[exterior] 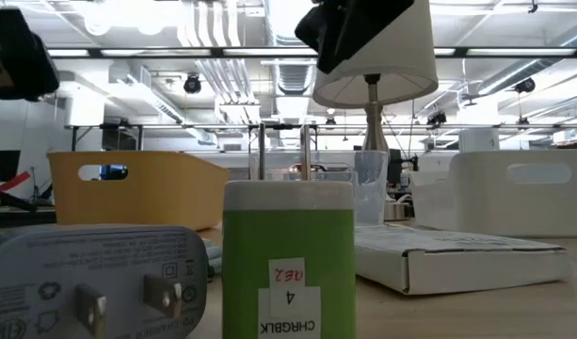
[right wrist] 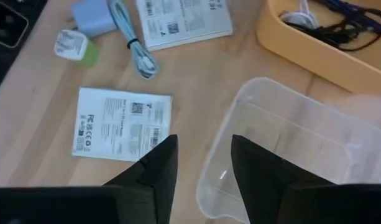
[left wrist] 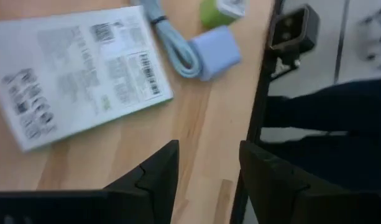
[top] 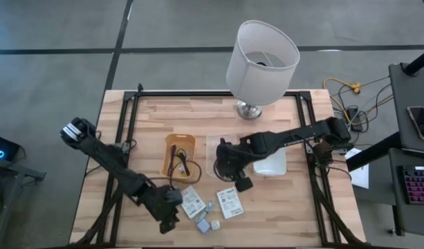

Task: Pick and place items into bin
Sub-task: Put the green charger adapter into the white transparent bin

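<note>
- I see the left gripper (top: 171,223) low at the near edge of the wooden table (top: 122,138), just beside the left packet (top: 192,202). In its wrist view the fingers (left wrist: 154,180) stand apart over bare wood with nothing between them: open, empty.
- Right gripper (top: 234,181) sits mid-table, over the near rim of the clear bin (right wrist: 289,149), between that bin and the right packet (top: 230,203). Its fingers (right wrist: 159,171) show a moderate gap with nothing in it: also empty.
- Both flat white printed packets lie on the wood near the front edge, side by side but apart.
- Pale grey cable (right wrist: 133,43) lies coiled between the packets, touching the bluish cube (right wrist: 94,15); green cube (right wrist: 75,48) is just beside that.
- In the low view the green cube (exterior: 288,264) stands prongs up, right in front of the camera, with a pale charger (exterior: 95,278) lying on its side beside it.
- Dark cords (top: 177,164) are inside the yellow bin (top: 167,149), left of the clear bin.
- White lamp (top: 261,55) stands at the far edge of the table; a white box (top: 275,164) sits beside the clear bin under the right arm.
</note>
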Available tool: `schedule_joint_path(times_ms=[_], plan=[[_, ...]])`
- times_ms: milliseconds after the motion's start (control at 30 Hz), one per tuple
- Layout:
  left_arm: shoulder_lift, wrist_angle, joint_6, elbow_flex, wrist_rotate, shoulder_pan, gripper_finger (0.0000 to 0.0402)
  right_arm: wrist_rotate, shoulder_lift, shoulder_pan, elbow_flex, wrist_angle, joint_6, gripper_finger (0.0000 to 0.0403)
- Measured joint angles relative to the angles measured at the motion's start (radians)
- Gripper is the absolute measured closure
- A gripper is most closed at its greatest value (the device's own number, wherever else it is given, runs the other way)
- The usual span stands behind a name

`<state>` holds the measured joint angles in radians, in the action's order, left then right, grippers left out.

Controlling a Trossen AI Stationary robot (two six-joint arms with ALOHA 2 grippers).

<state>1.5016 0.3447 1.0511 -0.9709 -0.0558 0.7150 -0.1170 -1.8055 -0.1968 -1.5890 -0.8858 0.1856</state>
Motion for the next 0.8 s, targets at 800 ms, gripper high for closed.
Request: schedule_joint_path(times_ms=[800], plan=[[0.001, 0.025, -0.074, 0.012, -0.203, 0.181, 0.0249, 0.194, -0.218, -0.337, -0.004, 0.250, -0.687, 0.0118]])
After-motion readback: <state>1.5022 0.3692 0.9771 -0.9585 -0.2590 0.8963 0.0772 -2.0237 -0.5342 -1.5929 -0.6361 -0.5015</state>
